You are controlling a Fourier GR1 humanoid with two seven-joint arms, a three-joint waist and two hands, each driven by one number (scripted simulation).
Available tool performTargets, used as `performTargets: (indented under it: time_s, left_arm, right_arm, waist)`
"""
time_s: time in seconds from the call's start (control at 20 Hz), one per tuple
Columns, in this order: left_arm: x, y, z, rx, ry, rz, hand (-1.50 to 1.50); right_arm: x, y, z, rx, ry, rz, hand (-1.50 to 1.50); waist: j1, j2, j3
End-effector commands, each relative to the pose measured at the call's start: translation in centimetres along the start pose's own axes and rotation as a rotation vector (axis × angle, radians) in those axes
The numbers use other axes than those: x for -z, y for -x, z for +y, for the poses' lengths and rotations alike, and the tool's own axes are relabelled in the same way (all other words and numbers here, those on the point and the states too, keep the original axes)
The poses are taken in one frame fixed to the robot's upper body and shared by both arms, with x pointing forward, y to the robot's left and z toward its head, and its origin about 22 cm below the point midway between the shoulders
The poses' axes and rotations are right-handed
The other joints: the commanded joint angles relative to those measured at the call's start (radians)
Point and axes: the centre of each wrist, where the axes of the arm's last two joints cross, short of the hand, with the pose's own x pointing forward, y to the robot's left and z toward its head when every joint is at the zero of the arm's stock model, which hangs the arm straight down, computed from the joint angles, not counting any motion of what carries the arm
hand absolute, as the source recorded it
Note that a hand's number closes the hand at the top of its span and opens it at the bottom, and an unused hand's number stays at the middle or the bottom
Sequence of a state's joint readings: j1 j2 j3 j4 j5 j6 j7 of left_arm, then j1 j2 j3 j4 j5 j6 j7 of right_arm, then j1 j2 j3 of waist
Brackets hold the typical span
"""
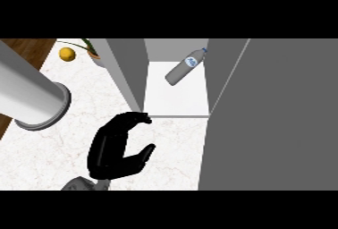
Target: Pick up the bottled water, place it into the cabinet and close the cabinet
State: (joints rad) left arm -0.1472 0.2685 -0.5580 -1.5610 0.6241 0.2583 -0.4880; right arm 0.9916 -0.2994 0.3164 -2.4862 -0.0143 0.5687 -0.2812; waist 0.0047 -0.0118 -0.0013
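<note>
Your bottled water (pixel 183 67) lies tilted inside the open cabinet (pixel 177 100), on its white floor. Your left hand (pixel 113 154) is outside, fingers curled, holding nothing, near the left door (pixel 128 67).

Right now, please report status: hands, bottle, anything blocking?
Black left hand curled, empty, before grey cabinet. Clear plastic water bottle leaning inside. Grey door open at right. Right hand not visible.

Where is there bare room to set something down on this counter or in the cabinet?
Free: white cabinet shelf in front of the clear water bottle; marble counter between the big grey cylinder and black left hand. Crowded: back left corner, with yellow lemon and plant.
</note>
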Motion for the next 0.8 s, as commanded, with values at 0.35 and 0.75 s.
performTargets:
  time_s: [0.35, 0.75]
  left_arm:
    - [-4.8, -5.3, 5.3, -0.03, -0.116, -0.026, -1.5]
    - [-6.3, -7.4, 7.2, -0.054, -0.134, -0.024, -1.5]
  right_arm:
    - [1.5, -4.8, 2.0, -0.072, -0.282, -0.006, 1.5]
    - [3.0, -5.2, 2.8, -0.108, -0.419, -0.03, 1.5]
  waist:
    - [0.007, -0.004, -0.004]
    - [0.036, -0.01, -0.013]
